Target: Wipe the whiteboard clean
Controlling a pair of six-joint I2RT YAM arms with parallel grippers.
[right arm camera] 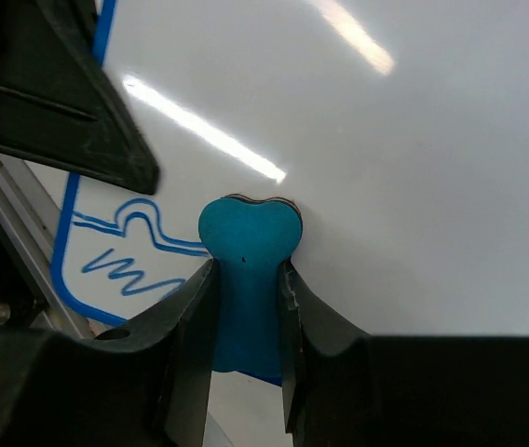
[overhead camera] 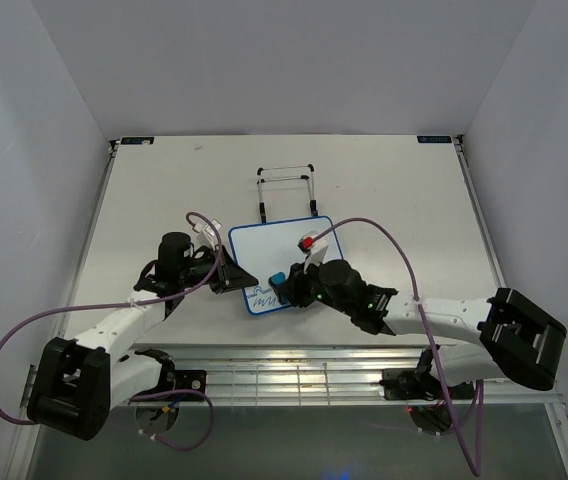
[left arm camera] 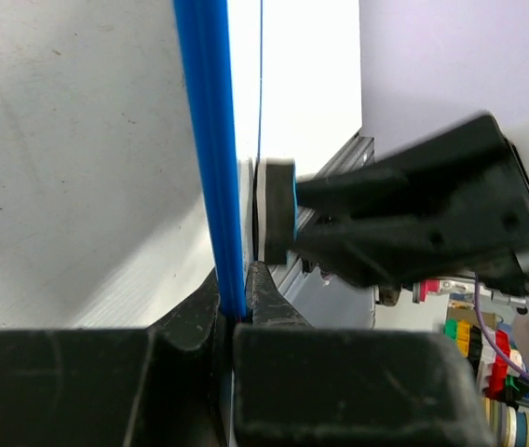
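Observation:
The whiteboard (overhead camera: 299,245), white with a thin blue frame, is propped up at a tilt at the table's middle; blue handwritten lines (overhead camera: 262,295) remain at its near left corner. My left gripper (overhead camera: 226,272) is shut on the board's left edge; in the left wrist view its jaws pinch the blue frame (left arm camera: 210,168). My right gripper (overhead camera: 286,285) is shut on the blue bone-shaped eraser (right arm camera: 246,270), whose head rests on the board (right arm camera: 413,168) just right of the blue scribbles (right arm camera: 125,251).
A thin black wire stand (overhead camera: 285,190) stands behind the board. Purple cables (overhead camera: 384,232) loop over both arms. White walls enclose the table on three sides. A metal rail (overhead camera: 284,370) runs along the near edge.

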